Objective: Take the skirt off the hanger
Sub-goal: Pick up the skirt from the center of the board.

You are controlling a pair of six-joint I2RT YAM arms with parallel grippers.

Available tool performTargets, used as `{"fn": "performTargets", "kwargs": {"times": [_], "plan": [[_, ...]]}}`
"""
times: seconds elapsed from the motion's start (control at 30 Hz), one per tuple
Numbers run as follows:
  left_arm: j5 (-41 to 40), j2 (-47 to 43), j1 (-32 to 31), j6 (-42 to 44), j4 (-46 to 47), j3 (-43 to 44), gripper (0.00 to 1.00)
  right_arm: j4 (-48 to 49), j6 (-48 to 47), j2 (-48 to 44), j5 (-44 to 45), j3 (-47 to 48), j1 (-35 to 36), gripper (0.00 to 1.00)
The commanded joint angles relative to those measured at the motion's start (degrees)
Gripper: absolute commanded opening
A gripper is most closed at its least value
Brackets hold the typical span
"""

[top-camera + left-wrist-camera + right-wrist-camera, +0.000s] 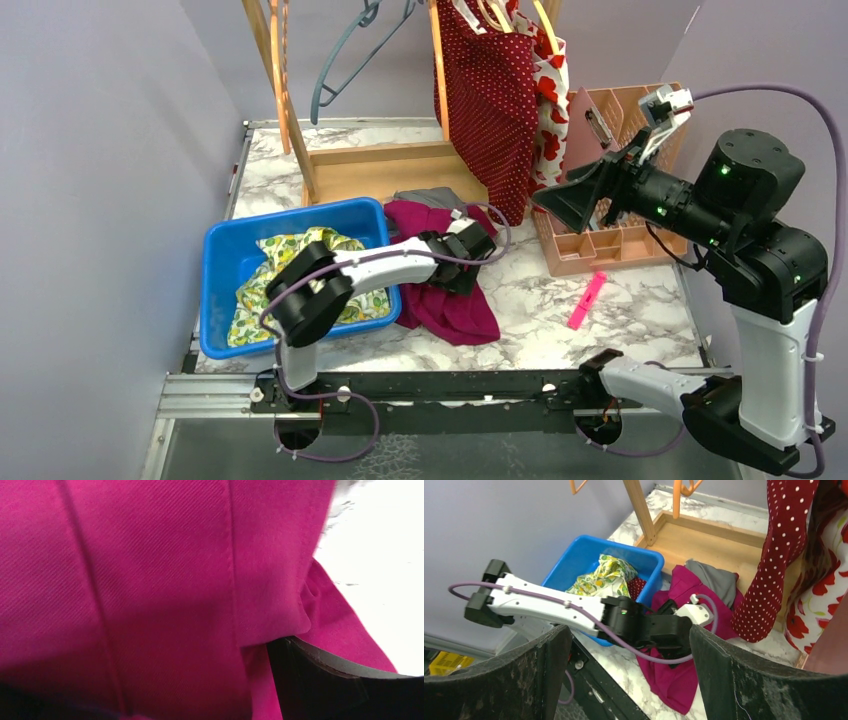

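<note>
A magenta skirt (pixel 455 312) lies crumpled on the marble table, off any hanger. My left gripper (pixel 468 262) is pressed down onto it with its jaws wide. The left wrist view is filled with its cloth (pixel 150 580), and both black fingers show at the bottom. A dark red polka-dot garment (pixel 490 100) hangs from an orange hanger (pixel 545 20) on the wooden rack (pixel 390 165). My right gripper (pixel 560 205) is raised beside it, open and empty (pixel 628 645), apart from the polka-dot cloth (pixel 781 555).
A blue bin (pixel 225 300) with floral cloth stands at the left. A grey cloth (pixel 430 197) lies behind the skirt. A white garment with red flowers (pixel 550 100) hangs beside the polka-dot one. An empty grey-blue hanger (pixel 345 60), a pink basket (pixel 620 245) and a pink marker (pixel 587 300) are nearby.
</note>
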Motion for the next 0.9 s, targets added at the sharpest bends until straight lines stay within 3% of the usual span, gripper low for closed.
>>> {"fn": "performTargets", "kwargs": {"times": [0.0, 0.03, 0.07, 0.1, 0.17, 0.2, 0.47, 0.6, 0.7, 0.87], "plan": [[-2.5, 7.1, 0.1, 5.5, 2.6, 4.3, 0.97, -3.9, 0.1, -1.9, 2.1, 0.3, -0.2, 0.92], [-2.8, 8.0, 0.1, 6.1, 2.7, 4.4, 0.93, -4.4, 0.1, -2.1, 2.2, 0.5, -0.1, 0.92], [-3.2, 8.4, 0.1, 6.4, 3.2, 4.5, 0.81, -4.8, 0.0, -2.5, 2.3, 0.5, -0.1, 0.92], [-3.3, 8.8, 0.1, 6.8, 3.2, 4.5, 0.64, -4.9, 0.0, -2.8, 2.3, 0.2, -0.2, 0.92], [-2.9, 7.6, 0.0, 6.8, 2.9, 4.5, 0.18, -4.7, -0.2, -3.1, 2.1, -0.4, -0.2, 0.92], [-2.6, 6.1, 0.0, 5.8, 2.4, 4.2, 0.01, -4.7, -0.4, -3.1, 1.9, -0.4, -0.2, 0.92], [0.4, -15.6, -1.2, -3.9, -7.8, 7.7, 0.0, -1.9, -3.2, -2.2, -1.1, -2.3, -0.2, 0.92], [-7.0, -21.5, -0.6, -5.0, -18.1, 15.2, 0.0, 0.5, -3.5, -1.5, -2.4, -4.2, -0.2, 0.93], [-9.9, -24.3, 2.6, -4.8, -21.6, 18.9, 0.0, 1.9, -3.2, -0.9, -2.5, -5.4, -0.2, 0.92], [-13.1, -29.2, 11.6, -5.7, -21.5, 18.1, 0.0, 2.7, -1.3, 0.8, -1.0, -4.9, -0.1, 0.92]]}}
